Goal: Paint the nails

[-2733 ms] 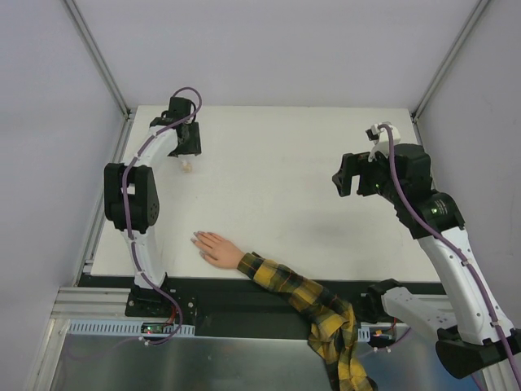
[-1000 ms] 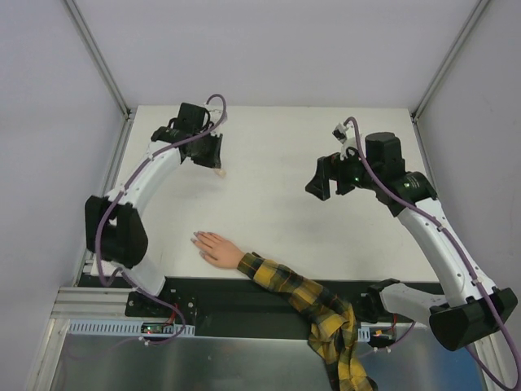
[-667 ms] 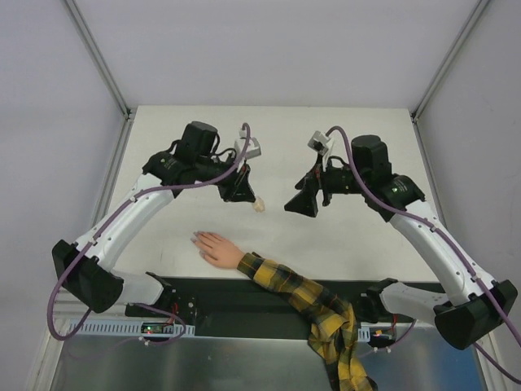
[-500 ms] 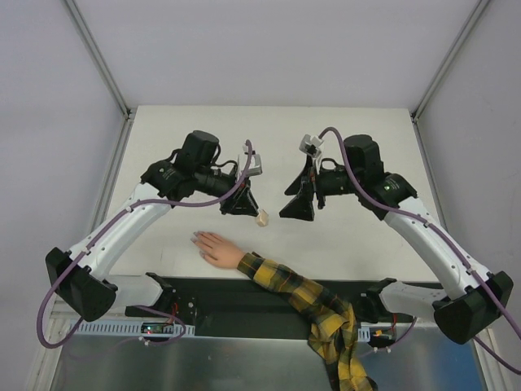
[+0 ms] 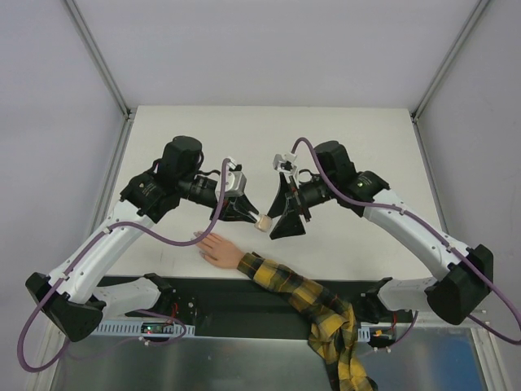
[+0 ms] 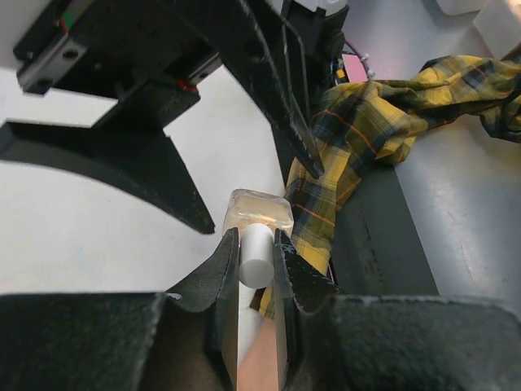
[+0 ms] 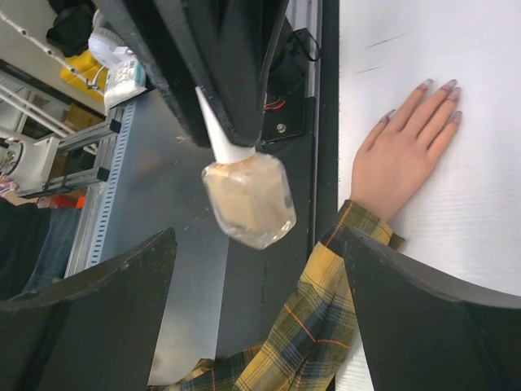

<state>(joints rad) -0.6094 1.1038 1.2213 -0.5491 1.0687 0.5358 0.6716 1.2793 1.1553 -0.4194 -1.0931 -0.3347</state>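
A small flesh-coloured hand (image 5: 216, 248) lies flat on the white table, ending a yellow-and-black plaid sleeve (image 5: 295, 290). Its nails (image 7: 426, 84) look pale mauve in the right wrist view. My left gripper (image 5: 247, 213) is shut on the white cap (image 6: 256, 254) of a small glass polish bottle (image 5: 263, 221), held in the air just right of the hand. My right gripper (image 5: 282, 215) is open. Its two fingers (image 7: 89, 314) stand on either side of the bottle (image 7: 248, 202) without touching it.
The sleeve (image 6: 383, 114) trails over the black front rail (image 5: 212, 295) onto the metal base plate (image 5: 236, 358). A white table (image 5: 269, 147) lies behind the arms, with grey walls on three sides.
The left arm carried the bottle from the back left to the centre, above the hand. The right arm swung left to meet it, its jaws now flanking the bottle and slightly narrower.
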